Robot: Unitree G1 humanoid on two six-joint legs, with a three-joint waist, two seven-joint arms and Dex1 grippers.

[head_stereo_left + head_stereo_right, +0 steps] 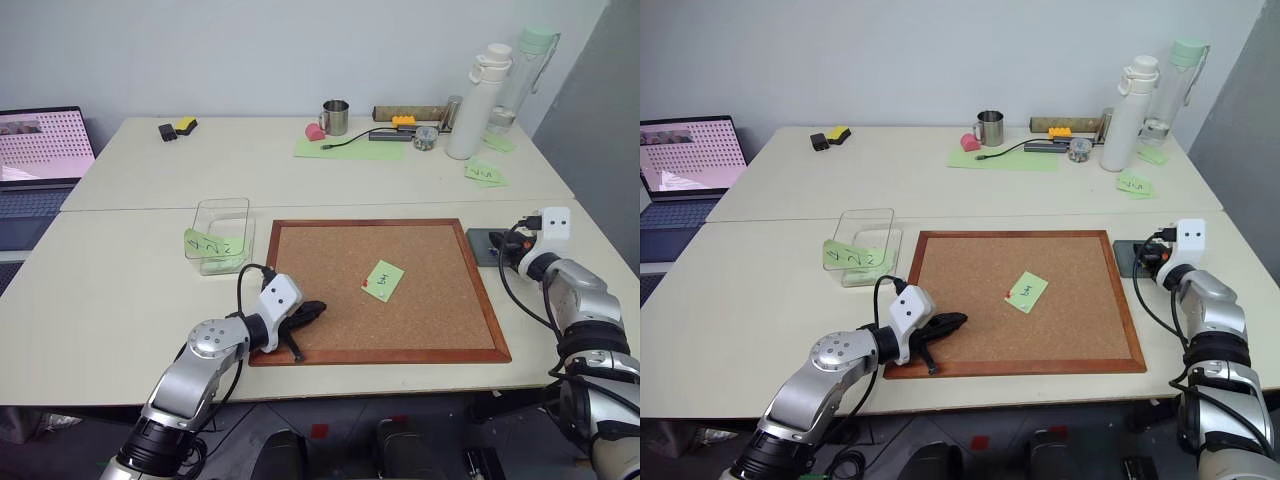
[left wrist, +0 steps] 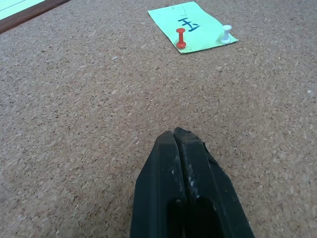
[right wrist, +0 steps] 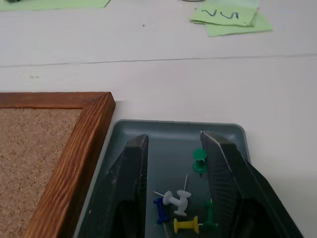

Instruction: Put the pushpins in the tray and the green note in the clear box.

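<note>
The green note lies on the corkboard, held there by a red pushpin and a white one. My left gripper hovers shut and empty over the cork near the board's front left corner, well short of the note. At the board's right edge sits the dark-grey tray, and my right gripper hangs open just over it. A green pushpin lies loose in the tray between the fingers, beside several other pins. The clear box stands left of the board.
A laptop sits at the far left. Along the back of the table stand a steel mug, a white bottle and a pale-green sheet. More green notes lie behind the tray.
</note>
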